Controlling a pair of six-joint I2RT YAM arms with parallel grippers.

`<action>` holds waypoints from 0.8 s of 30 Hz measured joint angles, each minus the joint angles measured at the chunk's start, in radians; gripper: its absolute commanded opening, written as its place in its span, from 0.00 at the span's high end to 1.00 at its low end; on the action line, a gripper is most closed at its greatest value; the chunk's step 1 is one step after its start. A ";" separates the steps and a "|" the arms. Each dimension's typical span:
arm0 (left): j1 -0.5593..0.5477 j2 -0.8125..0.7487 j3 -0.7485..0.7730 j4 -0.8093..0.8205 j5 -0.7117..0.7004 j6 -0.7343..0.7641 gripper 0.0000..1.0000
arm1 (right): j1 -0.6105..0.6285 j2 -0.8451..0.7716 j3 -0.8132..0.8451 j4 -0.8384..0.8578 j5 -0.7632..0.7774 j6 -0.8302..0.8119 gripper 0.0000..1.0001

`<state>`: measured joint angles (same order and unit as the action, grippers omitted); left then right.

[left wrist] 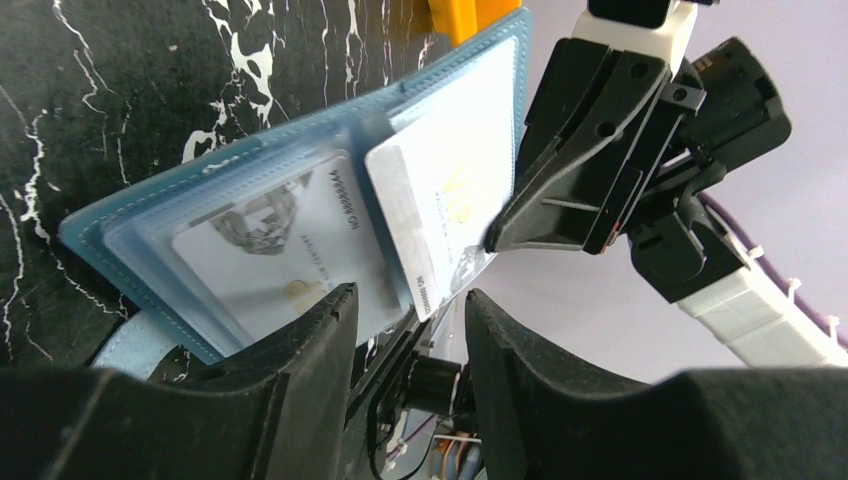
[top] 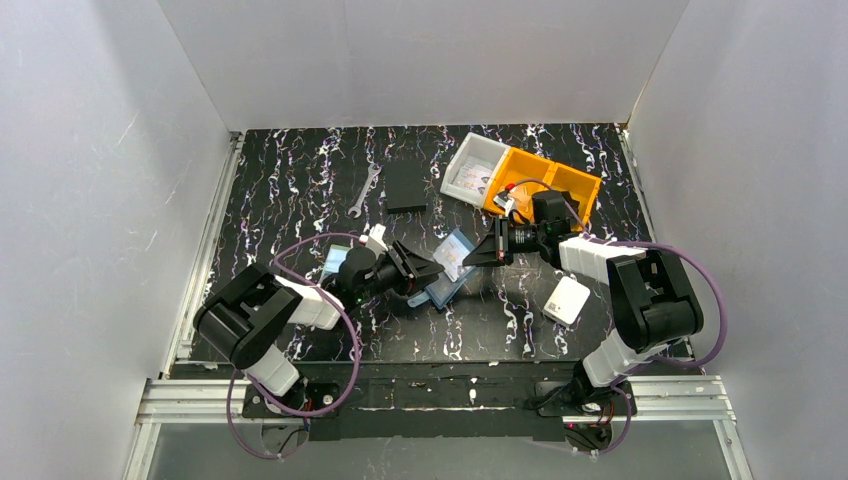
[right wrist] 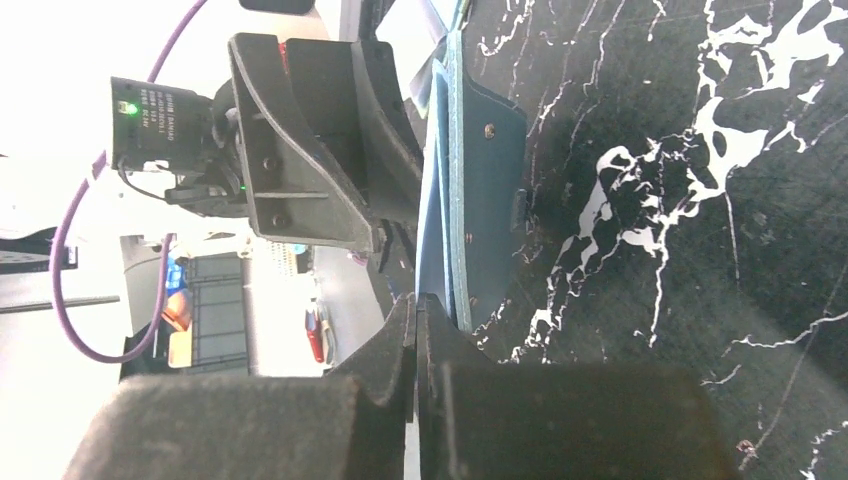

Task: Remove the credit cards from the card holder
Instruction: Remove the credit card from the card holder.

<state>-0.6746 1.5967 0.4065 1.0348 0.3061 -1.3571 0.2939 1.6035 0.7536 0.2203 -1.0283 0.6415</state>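
At the middle of the black marbled table [top: 300, 190], between the two arms, the card holder [top: 452, 262] is held up off the surface, opened out like a booklet with its clear pockets facing the left wrist camera. In the left pocket sits the portrait card [left wrist: 265, 250], fully inside the plastic, its small picture and a printed number showing through. Beside it the second card [left wrist: 430, 225] sticks partly out of the neighbouring pocket, tilted, with its lower corner reaching down past the holder's edge. The right gripper [left wrist: 495, 238] comes in from the right and is closed tight on the edge of this second card; in its own wrist view the two fingers meet with only a thin pale sheet between them. The left gripper [top: 420, 270] is under the holder's lower edge with its jaws apart, and the card's corner hangs in the gap without touching either finger; whether the fingers press on the holder itself cannot be told. Just behind the right gripper stands a yellow bin [top: 560, 185] with a white bin [top: 468, 165] touching its left side. A black rectangle [top: 405, 186] and a wrench [top: 366, 190] lie further left, and a white rounded box [top: 567, 298] rests near the right arm.
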 measured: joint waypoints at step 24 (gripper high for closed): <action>0.012 0.179 0.050 0.295 -0.013 -0.195 1.00 | -0.008 0.010 -0.017 0.192 -0.029 0.201 0.99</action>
<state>-0.6628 1.7760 0.4568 1.3300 0.2932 -1.5524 0.2863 1.6138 0.7368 0.4118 -1.0576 0.8421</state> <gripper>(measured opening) 0.059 0.029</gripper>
